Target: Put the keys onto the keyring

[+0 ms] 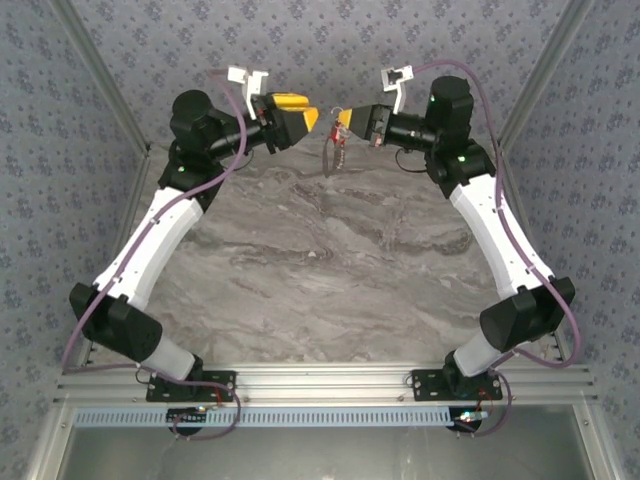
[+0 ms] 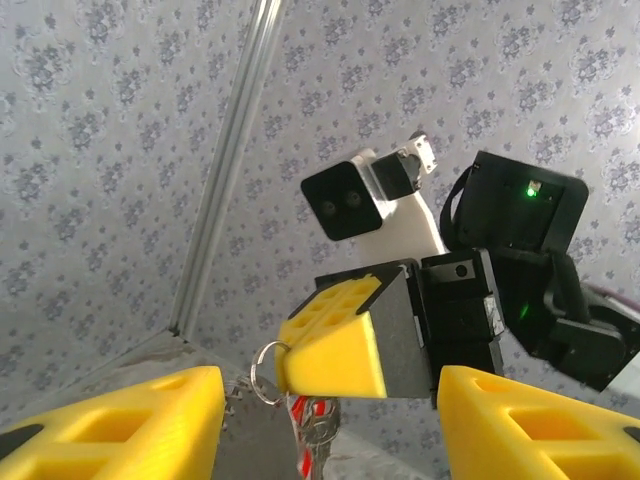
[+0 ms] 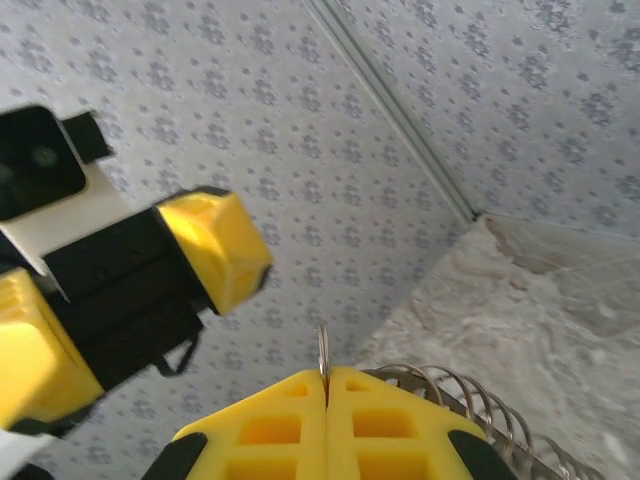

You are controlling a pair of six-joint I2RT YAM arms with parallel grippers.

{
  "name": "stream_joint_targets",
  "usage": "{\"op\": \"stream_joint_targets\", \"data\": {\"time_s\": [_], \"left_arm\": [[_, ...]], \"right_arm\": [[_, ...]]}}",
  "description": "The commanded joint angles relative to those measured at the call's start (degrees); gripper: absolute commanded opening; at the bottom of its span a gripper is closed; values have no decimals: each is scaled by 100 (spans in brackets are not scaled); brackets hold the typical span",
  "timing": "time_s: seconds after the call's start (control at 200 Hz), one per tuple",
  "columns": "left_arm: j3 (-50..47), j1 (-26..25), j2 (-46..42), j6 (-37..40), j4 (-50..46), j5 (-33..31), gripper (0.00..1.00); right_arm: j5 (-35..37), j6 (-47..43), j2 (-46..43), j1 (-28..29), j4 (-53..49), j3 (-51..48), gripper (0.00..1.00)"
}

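My right gripper (image 3: pixel 327 378) is clamped on the thin metal keyring (image 3: pixel 323 345), slim red key (image 2: pixel 298 408) dangling below it; left gripper (image 1: pixel 308 117) gapes, blocky yellow fingers apart.

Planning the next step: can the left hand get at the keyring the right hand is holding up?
Probably yes. The left hand is open and faces the right hand, which is shut on the keyring. Part of it juts past the fingertips, with nothing between. The hanging red key crowds it below.
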Motion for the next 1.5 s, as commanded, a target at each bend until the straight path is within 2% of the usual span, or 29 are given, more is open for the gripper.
{"op": "stream_joint_targets", "data": {"time_s": [0.0, 0.215, 0.34, 0.5, 0.645, 0.919, 1.304, 1.494], "left_arm": [[86, 42, -172, 916, -940, -73, 60], [177, 51, -152, 1829, -1741, 21, 62], [106, 54, -150, 2303, -1978, 233, 62], [39, 62, -213, 2818, -2384, 338, 62], [33, 101, -204, 2862, -2468, 565, 59], [383, 86, 120, 2696, -2753, 1243, 39], [764, -102, 385, 2670, -2998, 1552, 38], [785, -219, 412, 2703, -3108, 1619, 41]], "right_arm": [[438, -1579, -171, 59, -1705, 501, 0], [1433, -3303, -28, 428, -3561, 1173, 0], [1519, -3742, 32, 577, -3974, 1390, 0], [1249, -3800, -1, 645, -4050, 1353, 0], [915, -3739, -3, 696, -4131, 1387, 0], [391, -3566, 20, 716, -4233, 1534, 0], [264, -3628, 117, 765, -4403, 1649, 0], [278, -3632, 128, 802, -4404, 1637, 0]]}}
